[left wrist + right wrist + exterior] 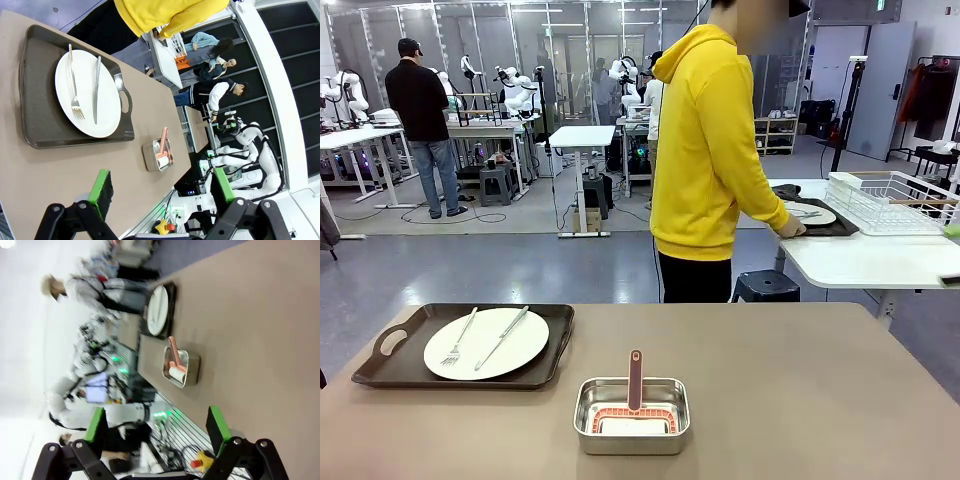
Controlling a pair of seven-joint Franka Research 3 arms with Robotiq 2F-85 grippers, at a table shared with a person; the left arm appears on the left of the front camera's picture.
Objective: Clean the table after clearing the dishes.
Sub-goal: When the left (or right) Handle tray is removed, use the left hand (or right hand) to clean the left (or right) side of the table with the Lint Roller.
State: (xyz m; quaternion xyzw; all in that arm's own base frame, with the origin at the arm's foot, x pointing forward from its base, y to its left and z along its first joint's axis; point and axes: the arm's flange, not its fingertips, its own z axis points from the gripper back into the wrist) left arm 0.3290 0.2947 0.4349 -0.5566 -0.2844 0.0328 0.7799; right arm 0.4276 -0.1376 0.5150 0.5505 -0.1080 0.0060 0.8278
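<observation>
Left gripper (161, 186) raised over table (800, 380), fingers spread wide, holding nothing. Right gripper (156, 426) likewise wide, empty. One plate (486, 343) on tray (560, 345) at table's left. Person's hand (790, 228) at second tray (840, 228) on white side table (860, 262).

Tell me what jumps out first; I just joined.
A person in a yellow hoodie stands at the far side, hand at the far tray on the white side table. On the tan table, the near tray with plate and cutlery lies left, a steel pan near the middle.
</observation>
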